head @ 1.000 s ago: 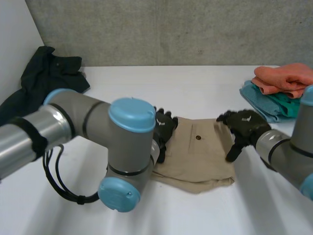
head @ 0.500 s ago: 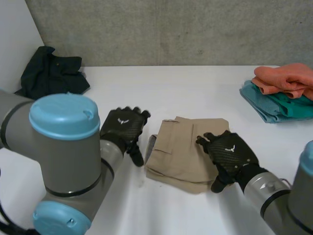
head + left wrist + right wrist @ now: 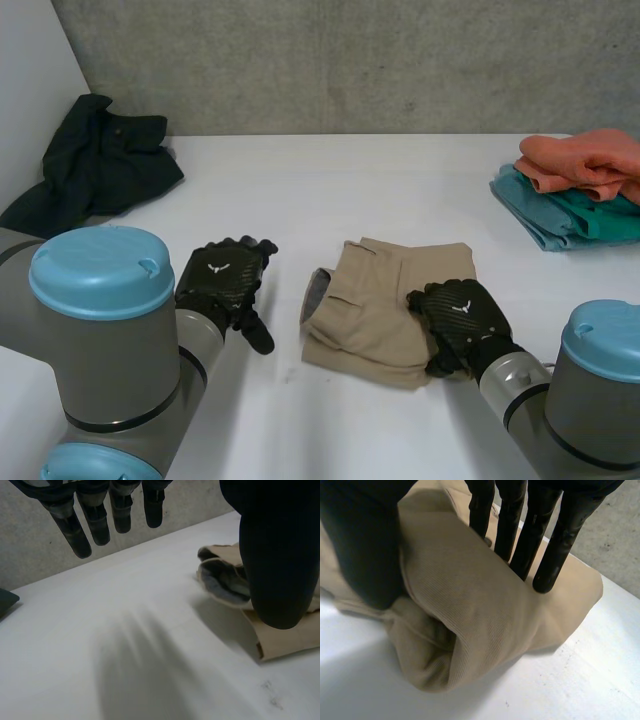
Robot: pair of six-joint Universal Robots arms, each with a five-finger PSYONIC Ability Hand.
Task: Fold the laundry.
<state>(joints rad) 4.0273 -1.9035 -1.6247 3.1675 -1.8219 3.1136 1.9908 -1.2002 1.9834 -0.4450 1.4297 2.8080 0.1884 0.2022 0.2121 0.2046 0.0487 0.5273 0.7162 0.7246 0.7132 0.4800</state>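
Tan trousers (image 3: pixel 385 295) lie folded into a small bundle in the middle of the white table (image 3: pixel 330 180). My right hand (image 3: pixel 460 315) sits on the bundle's near right corner. In the right wrist view its fingers (image 3: pixel 520 525) press down on the cloth (image 3: pixel 485 605) and its thumb (image 3: pixel 365 555) squeezes a bulging fold against them. My left hand (image 3: pixel 222 280) hovers over bare table left of the trousers, apart from them, with fingers (image 3: pixel 100 520) straight and spread. Beside its thumb (image 3: pixel 280 555) the trousers' grey-lined waistband (image 3: pixel 222 580) gapes.
A dark crumpled garment (image 3: pixel 95 160) lies at the table's far left corner. At the far right stands a stack of folded clothes (image 3: pixel 580 185), orange on teal. A concrete wall (image 3: pixel 350 60) runs behind the table.
My left hand has come off the trousers and drawn back to the left. My right hand has slid from the far right edge to the near right corner and curled on the cloth.
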